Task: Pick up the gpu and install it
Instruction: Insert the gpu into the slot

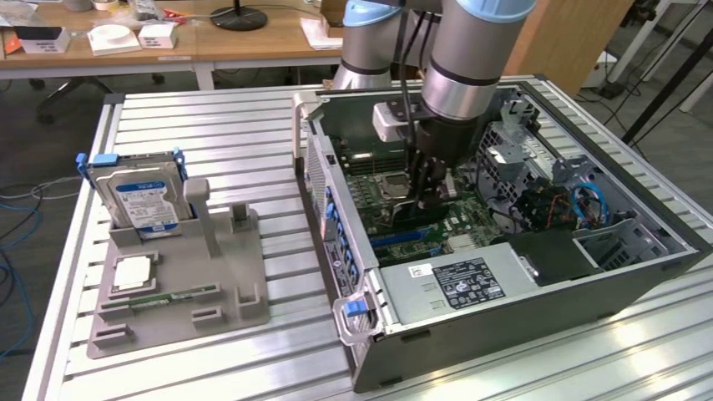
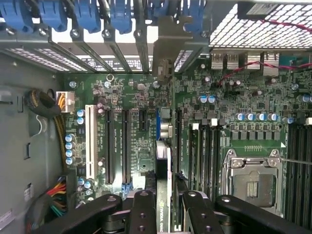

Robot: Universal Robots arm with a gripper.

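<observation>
**GPU held edge-on over the motherboard, inside the open case**

The slatted metal table point(image 1: 212, 125) carries everything here. Largest on it is the open computer case point(image 1: 624, 276), lying on its side toward the exterior view's right, with its power supply point(image 1: 462, 284) at the near end and the green motherboard point(image 2: 141, 126) exposed inside. The robot arm point(image 1: 473, 58) reaches straight down into the case from above.

Well apart from the case, on the exterior view's left, sits a grey parts holder point(image 1: 223, 276). A hard drive point(image 1: 143, 196) with a blue label stands upright at its back, a CPU point(image 1: 132, 273) lies flat in a recess in front of that, and a narrow green memory stick point(image 1: 173, 296) lies just beside the CPU, nearer the front.

Down in the case, the claw point(image 2: 163, 207) is clamped on the gpu point(image 2: 163, 195), its black fingers point(image 2: 141, 209) pressed against either face of the card. The card is seen edge-on from the wrist, a thin black strip with its silver end bracket point(image 2: 165, 46) reaching toward the rear slot covers with their blue latches point(image 2: 122, 12). It hangs over the motherboard between the black expansion slots point(image 2: 126, 144) and the empty CPU socket point(image 2: 253, 178); I cannot tell whether its lower edge is touching a slot.
</observation>
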